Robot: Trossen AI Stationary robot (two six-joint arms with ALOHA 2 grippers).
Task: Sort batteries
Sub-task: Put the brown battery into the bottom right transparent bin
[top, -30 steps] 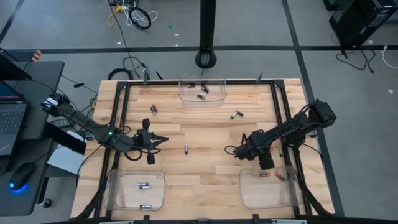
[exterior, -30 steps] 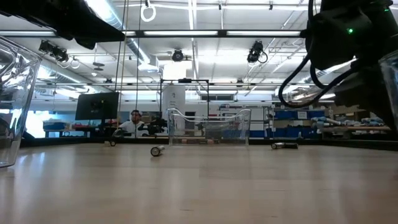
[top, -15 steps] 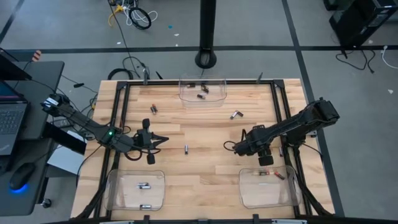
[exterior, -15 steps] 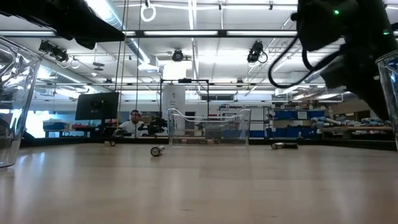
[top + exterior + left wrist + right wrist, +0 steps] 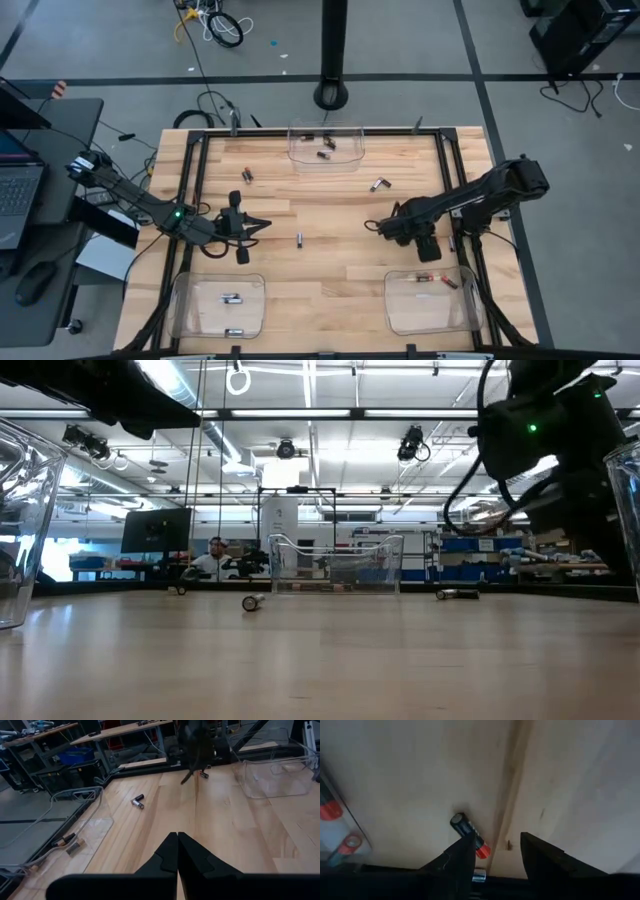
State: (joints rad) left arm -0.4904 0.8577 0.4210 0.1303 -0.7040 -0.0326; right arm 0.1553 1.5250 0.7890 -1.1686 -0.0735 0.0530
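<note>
We are seeing the sort partly done in the high view: three batteries [image 5: 231, 298] are lying in the left near bin [image 5: 218, 305], two in the right near bin [image 5: 431, 301], a few in the far bin [image 5: 326, 146], with loose ones at [image 5: 299, 239], [image 5: 379, 184] and [image 5: 248, 175] left on the table [image 5: 330, 275]. The left gripper [image 5: 262, 225] is waiting left of the middle cell. In the left wrist view its fingers [image 5: 177, 857] are pressing together, empty. In the right wrist view the right gripper [image 5: 495, 851] is hovering with fingers apart over a black, red-ended battery [image 5: 470, 835] beside the right near bin.
</note>
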